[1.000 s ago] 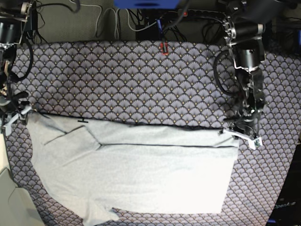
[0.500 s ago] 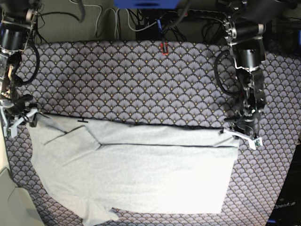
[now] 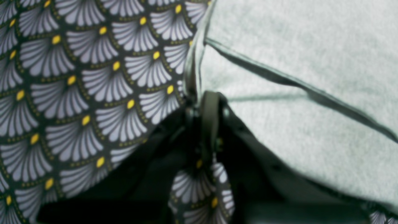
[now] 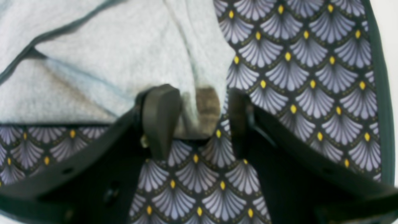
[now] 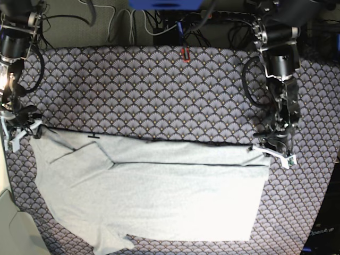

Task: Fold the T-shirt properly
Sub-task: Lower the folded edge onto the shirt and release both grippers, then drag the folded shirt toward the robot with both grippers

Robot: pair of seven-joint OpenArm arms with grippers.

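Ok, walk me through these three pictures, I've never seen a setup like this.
This is a robot with two arms, each ending in a pincer. The wide picture looks down on the whole table; the two close-ups come from small cameras mounted on each arm's wrist. A patterned table cloth covers the table, and on it lies a pale grey T-shirt, already folded once lengthwise. The left pincer, on the right side of the wide picture, is shut on the T-shirt's edge; its close-up shows the fabric pinched. The right pincer, on the wide picture's left, stands open, with a corner of the shirt between its fingers but not gripped.
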